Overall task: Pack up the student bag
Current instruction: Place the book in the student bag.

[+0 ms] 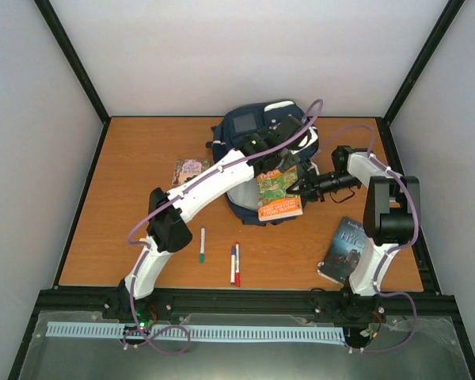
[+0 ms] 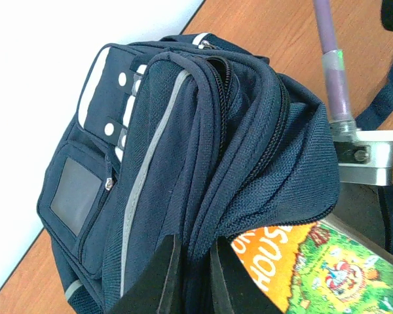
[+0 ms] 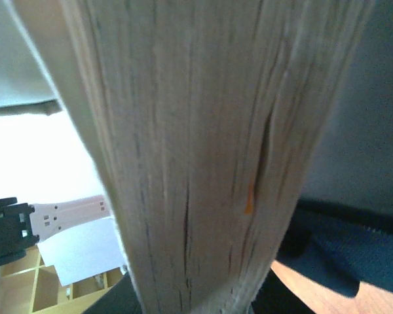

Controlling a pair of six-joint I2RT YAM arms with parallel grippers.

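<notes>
Closest to us, filling the right wrist view, is the pale page edge of the orange book (image 3: 203,157), blurred and upright between dark fingers.

We take the student bag (image 1: 241,127) as our landmark. It lies on the far middle of the wooden table (image 1: 127,174), navy, with a clear window pocket and white-grey patches. Its zipped mouth gapes toward the near side.

From the left wrist camera we see the left gripper (image 2: 195,255) pinched tight on the fabric rim of the bag's opening, holding that rim up. The orange book's cover, reading "HOUSE", has its upper end tucked under the raised rim.

From above, the orange book leans on the bag's near right side. The right gripper (image 1: 299,187) is clamped on the book's right edge, its fingers narrowly parted by the book's thickness.

A dark-covered book (image 1: 344,249) lies well apart from the bag, to its near right. A pink book (image 1: 190,170) lies just beside the bag's left side.

On the bag's near side, apart from it, lie a white pen with a green cap (image 1: 202,244) and a blue and red pair of pens (image 1: 234,264), side by side.
</notes>
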